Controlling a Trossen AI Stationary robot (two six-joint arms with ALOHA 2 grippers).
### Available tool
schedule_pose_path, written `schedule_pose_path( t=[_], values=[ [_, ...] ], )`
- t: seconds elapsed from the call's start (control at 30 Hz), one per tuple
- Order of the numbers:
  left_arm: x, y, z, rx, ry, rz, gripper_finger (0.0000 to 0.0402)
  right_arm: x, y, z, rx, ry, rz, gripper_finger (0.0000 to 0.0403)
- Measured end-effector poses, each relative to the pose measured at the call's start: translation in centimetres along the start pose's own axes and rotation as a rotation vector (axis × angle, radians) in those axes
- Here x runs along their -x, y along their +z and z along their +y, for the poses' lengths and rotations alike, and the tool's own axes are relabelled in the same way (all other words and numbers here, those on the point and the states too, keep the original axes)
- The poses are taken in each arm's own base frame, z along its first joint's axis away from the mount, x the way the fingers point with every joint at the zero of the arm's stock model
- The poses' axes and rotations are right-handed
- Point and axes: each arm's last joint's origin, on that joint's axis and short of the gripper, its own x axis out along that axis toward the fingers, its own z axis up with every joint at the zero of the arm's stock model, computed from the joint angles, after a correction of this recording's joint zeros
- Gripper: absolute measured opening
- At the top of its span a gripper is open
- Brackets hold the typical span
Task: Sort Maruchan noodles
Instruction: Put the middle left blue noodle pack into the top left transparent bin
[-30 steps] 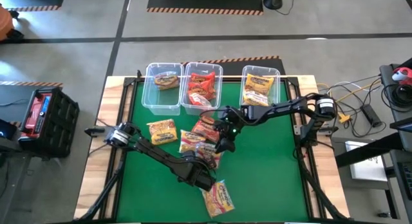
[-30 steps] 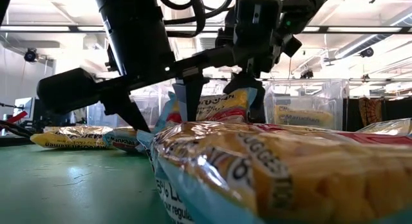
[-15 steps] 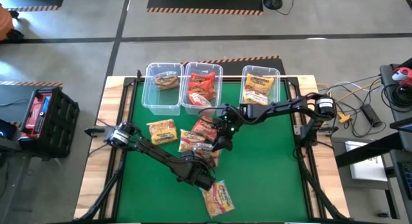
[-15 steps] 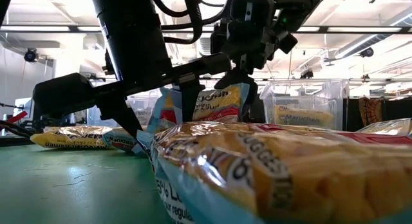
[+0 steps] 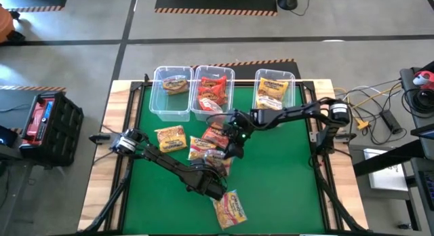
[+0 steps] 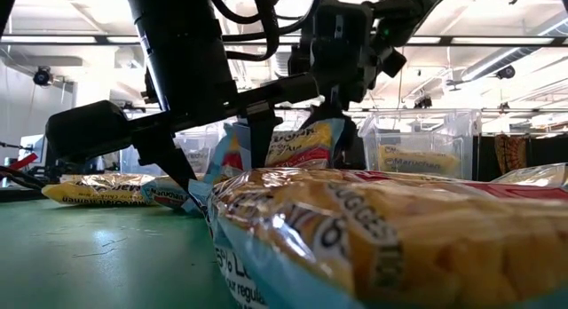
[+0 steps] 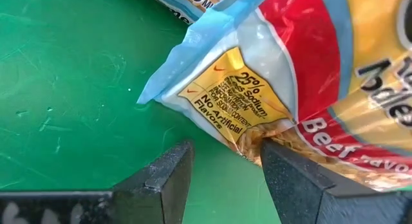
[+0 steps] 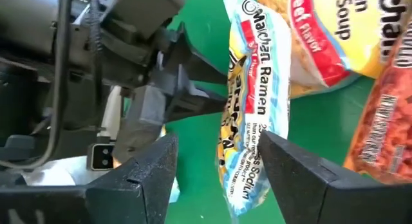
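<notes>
2 arms [image 5: 169, 165] angled inward, over packets [image 5: 211, 144]

You see a green tabletop [image 5: 285, 175] with a pale wooden rim. The packets [image 5: 210, 149] are yellow, red and orange with pale blue edges. The bins [image 5: 171, 108] are clear, the arms [image 5: 163, 161] dark.

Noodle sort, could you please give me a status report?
Right gripper over the pile, a noodle packet on edge between its fingers. Left gripper open at a beef packet. Arms crowded together.
</notes>
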Motion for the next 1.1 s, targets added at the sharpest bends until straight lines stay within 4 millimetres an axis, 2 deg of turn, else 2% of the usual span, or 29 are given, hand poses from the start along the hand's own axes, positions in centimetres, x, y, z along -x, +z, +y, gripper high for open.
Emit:
schedule_pose_path(
  t=[0.4, 0.77, 0.93, 1.1],
  values=[
    [0.0, 0.0, 0.0, -0.009, 0.005, 0.007, 0.017, 0.1, 0.3, -0.4, 0.021, -0.042, -0.031, 0.0285],
    [0.0, 0.0, 0.0, -0.02, 0.011, 0.014, 0.017, 0.6, 1.7, 0.7, 0.079, -0.027, -0.073, 0.0273],
    [0.0, 0.0, 0.0, -0.02, 0.012, 0.014, 0.017, 0.1, 1.1, -0.3, 0.065, -0.114, -0.045, 0.0277],
    [0.0, 0.0, 0.0, -0.021, 0.013, 0.013, 0.017, -0.7, 0.6, -1.2, 0.037, -0.126, -0.008, 0.0291]
  ],
)
